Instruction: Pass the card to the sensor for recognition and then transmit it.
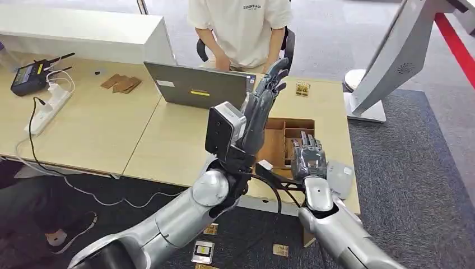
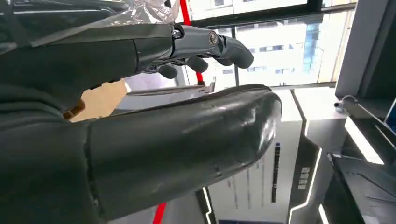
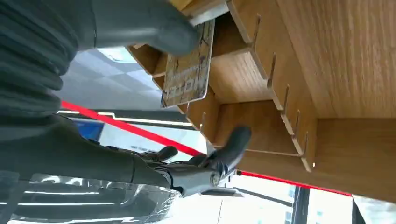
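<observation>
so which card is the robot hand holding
None yet: the brown printed card by the right robot hand's thumb is still in the wooden compartment box; the others lie loose on table and floor.

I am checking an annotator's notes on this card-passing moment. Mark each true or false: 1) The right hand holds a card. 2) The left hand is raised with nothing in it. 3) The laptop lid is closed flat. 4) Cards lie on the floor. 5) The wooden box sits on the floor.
1) False: the right hand does not yet hold the card in the wooden box.
2) True: the left hand is empty.
3) False: the laptop is open.
4) True: cards.
5) False: it sits on the table.
</observation>
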Controlling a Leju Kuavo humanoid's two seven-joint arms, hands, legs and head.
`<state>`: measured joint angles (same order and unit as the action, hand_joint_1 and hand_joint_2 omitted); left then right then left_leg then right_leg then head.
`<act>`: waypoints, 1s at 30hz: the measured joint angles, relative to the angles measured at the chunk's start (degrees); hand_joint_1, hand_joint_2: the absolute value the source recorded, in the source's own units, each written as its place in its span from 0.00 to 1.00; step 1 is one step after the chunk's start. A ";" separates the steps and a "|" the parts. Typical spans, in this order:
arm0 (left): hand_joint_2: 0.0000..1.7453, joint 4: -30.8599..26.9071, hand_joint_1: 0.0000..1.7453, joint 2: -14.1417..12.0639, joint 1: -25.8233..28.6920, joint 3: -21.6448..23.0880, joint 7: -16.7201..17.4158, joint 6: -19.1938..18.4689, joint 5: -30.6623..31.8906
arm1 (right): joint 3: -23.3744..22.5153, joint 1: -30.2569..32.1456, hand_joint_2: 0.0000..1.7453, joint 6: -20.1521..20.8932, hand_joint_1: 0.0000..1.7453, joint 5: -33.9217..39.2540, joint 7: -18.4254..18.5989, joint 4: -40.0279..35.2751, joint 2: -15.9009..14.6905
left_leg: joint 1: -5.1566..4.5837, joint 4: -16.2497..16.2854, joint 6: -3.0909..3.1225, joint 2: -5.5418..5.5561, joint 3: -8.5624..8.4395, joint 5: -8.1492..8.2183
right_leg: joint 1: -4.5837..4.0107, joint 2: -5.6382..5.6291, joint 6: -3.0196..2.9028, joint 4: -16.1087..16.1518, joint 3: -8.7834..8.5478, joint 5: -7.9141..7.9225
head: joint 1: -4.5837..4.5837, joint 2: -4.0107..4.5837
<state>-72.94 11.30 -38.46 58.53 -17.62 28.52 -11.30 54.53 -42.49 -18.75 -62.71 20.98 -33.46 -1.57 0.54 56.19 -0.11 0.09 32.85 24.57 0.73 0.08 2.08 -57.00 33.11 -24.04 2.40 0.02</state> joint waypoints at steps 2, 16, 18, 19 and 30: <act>0.00 0.09 0.00 0.00 0.00 0.00 -0.02 0.00 -0.02 | 0.04 0.00 1.00 0.39 1.00 0.07 -0.22 0.24 0.04 | 0.00 0.00 0.00 0.00 0.01 0.00 | 0.00 0.00 0.00 0.00 0.01 0.00 | 0.00 0.00; 0.00 0.13 0.00 0.00 0.09 0.00 -0.09 0.55 -0.13 | 0.50 -0.11 1.00 0.13 0.94 0.85 -0.55 0.90 0.46 | 0.00 0.00 0.00 0.00 0.00 0.00 | 0.00 0.00 0.00 0.00 0.00 0.00 | 0.00 0.00; 0.00 0.13 0.00 0.00 0.09 0.00 -0.13 0.63 -0.20 | 0.61 -0.11 1.00 -0.37 0.93 0.85 -0.66 0.96 0.46 | 0.00 0.00 0.00 0.00 0.00 0.00 | 0.00 0.00 0.00 0.00 0.00 0.00 | -0.02 0.00; 0.00 0.15 0.00 0.00 0.09 0.00 -0.22 0.63 -0.22 | 0.66 -0.12 1.00 -0.66 0.93 0.85 -0.68 0.96 0.46 | 0.00 0.00 0.00 0.00 0.00 0.00 | 0.00 0.00 0.00 0.00 0.00 0.00 | 0.00 0.00; 0.00 0.85 0.00 0.07 0.10 0.00 -1.03 0.63 -0.35 | 0.90 -0.96 1.00 -3.61 1.00 0.85 -1.20 0.94 0.44 | 0.00 0.00 0.00 0.00 0.00 0.00 | 0.00 0.00 0.00 0.00 0.01 0.00 | 0.00 0.00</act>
<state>-72.08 11.37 -38.36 58.53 -18.64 29.16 -11.65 55.43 -43.45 -22.36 -61.85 19.78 -32.52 -1.14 0.54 56.19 -0.11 0.09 32.85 24.57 0.73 0.08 2.08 -57.00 33.12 -24.03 2.40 0.02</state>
